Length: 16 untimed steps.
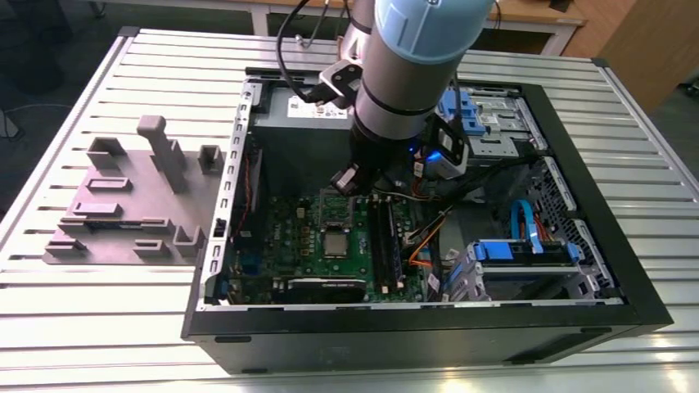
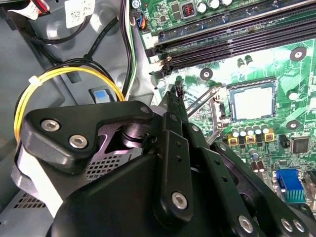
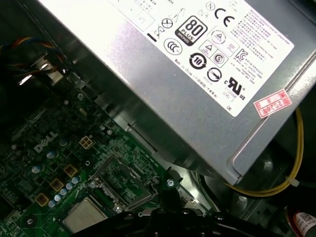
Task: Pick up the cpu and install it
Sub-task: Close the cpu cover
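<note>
Second wrist view: gripper (image 2: 174, 97) up close, jaws clenched on nothing. Just past them and clear of their tips, the cpu (image 2: 253, 104) lies flat in the motherboard socket (image 2: 228, 106). Memory slots (image 2: 232, 42) run beyond.

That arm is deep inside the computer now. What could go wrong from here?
The cpu seems to lie in its socket with the hinged frame open, so a nudge from the end effector might shift it. The yellow cable loops close beside the end effector and could snag.
</note>
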Tool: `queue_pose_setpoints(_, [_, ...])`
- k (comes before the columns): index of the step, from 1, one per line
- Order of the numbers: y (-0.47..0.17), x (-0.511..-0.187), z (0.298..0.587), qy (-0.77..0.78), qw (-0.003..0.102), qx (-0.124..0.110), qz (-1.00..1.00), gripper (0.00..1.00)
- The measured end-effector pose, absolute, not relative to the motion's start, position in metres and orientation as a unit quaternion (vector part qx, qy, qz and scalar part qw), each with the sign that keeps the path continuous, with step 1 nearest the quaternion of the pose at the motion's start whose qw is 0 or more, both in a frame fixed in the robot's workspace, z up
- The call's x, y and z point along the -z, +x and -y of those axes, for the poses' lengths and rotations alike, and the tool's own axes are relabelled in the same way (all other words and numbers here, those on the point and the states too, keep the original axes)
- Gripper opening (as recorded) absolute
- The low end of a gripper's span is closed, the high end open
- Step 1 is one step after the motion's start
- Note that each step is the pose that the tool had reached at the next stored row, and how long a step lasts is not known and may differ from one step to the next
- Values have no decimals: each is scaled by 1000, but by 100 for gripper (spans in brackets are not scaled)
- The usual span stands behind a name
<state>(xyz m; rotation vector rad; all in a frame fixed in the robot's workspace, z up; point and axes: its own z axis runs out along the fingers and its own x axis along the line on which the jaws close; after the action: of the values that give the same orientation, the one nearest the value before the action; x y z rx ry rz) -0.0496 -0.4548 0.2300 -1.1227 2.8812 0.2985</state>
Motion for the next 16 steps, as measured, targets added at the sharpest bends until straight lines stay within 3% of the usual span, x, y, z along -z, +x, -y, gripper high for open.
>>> queue_pose_setpoints(16, [-53,-234,455,-370,19,-95,-924,11])
